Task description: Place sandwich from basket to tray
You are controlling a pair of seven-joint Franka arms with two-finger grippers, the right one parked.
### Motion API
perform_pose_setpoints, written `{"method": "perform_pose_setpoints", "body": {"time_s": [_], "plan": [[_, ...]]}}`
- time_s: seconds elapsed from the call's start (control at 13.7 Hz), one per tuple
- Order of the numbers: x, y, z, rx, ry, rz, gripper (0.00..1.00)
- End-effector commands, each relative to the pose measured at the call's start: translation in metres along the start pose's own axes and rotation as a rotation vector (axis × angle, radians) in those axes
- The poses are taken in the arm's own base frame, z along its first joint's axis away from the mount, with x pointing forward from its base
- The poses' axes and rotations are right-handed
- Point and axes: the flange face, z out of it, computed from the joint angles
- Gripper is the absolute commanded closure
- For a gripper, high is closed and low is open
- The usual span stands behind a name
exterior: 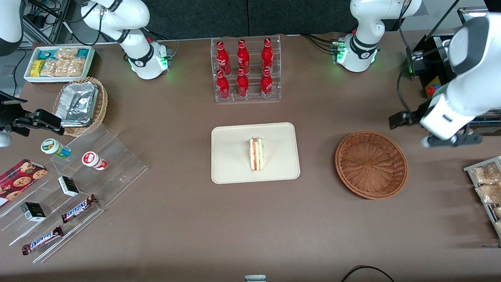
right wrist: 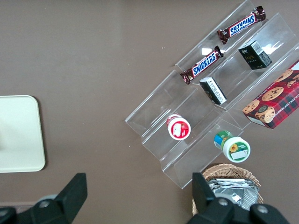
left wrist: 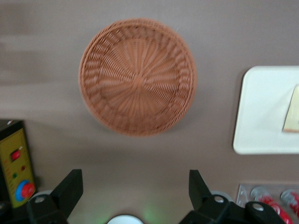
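The sandwich stands on its edge in the middle of the cream tray, its red and cream filling facing up. The reddish-brown wicker basket is empty and lies beside the tray, toward the working arm's end. My left gripper hovers above the table, a little farther from the front camera than the basket. In the left wrist view the gripper is open wide and holds nothing. That view also shows the basket, the tray and an edge of the sandwich.
A clear rack of red bottles stands farther back than the tray. A black box with a red button and a wire rack of snack packets are at the working arm's end. A clear stepped stand with snacks is at the parked arm's end.
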Motion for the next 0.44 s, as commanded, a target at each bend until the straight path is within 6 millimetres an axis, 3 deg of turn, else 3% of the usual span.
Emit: {"method": "perform_pose_setpoints", "body": {"time_s": [0.0, 0.37], "plan": [[-0.031, -0.012, -0.02, 0.011, -0.014, 0.016, 0.0], [-0.045, -0.021, -0.046, 0.007, -0.022, 0.002, 0.0]]}}
